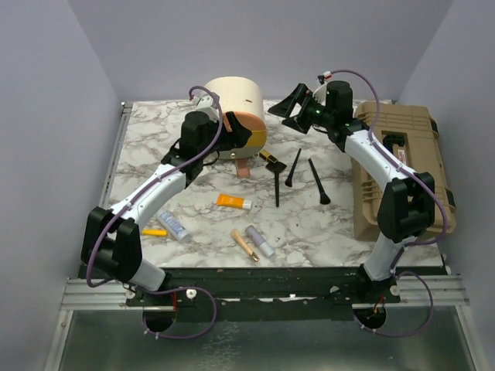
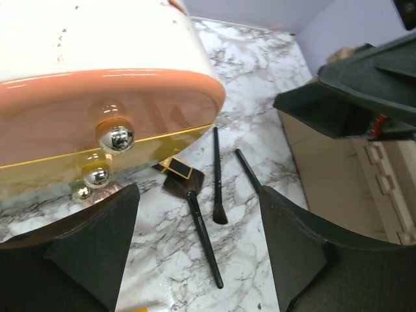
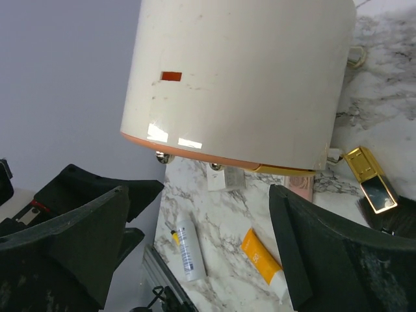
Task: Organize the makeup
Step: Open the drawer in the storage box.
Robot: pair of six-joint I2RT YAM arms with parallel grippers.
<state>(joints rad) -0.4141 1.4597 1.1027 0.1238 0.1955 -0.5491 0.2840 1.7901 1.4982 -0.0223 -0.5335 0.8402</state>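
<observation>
Makeup lies loose on the marble table (image 1: pixel 325 224). Three thin black brushes (image 1: pixel 277 182) lie mid-table, also in the left wrist view (image 2: pixel 205 238). An orange tube (image 1: pixel 233 202) (image 3: pixel 262 257), whitish tube (image 1: pixel 173 225) (image 3: pixel 187 247), yellow pen (image 1: pixel 155 232), gold tube (image 1: pixel 244 245) and lilac tube (image 1: pixel 261 240) lie nearer the front. A pink palette (image 1: pixel 244 168) (image 3: pixel 300 186) and a white cube (image 3: pixel 225 179) sit at the case's base. My left gripper (image 1: pixel 232 136) (image 2: pixel 198 253) is open and empty beside the case. My right gripper (image 1: pixel 298 104) (image 3: pixel 201 253) is open and empty, to the right of the case.
The cream-and-orange round case (image 1: pixel 236 114) (image 2: pixel 97 78) (image 3: pixel 240 78) stands upright at the back between both grippers. A black-and-gold compact (image 1: pixel 271 157) (image 3: pixel 370 187) lies beside it. The big tan toolbox (image 1: pixel 398 166) (image 2: pixel 351 175) stands along the right edge.
</observation>
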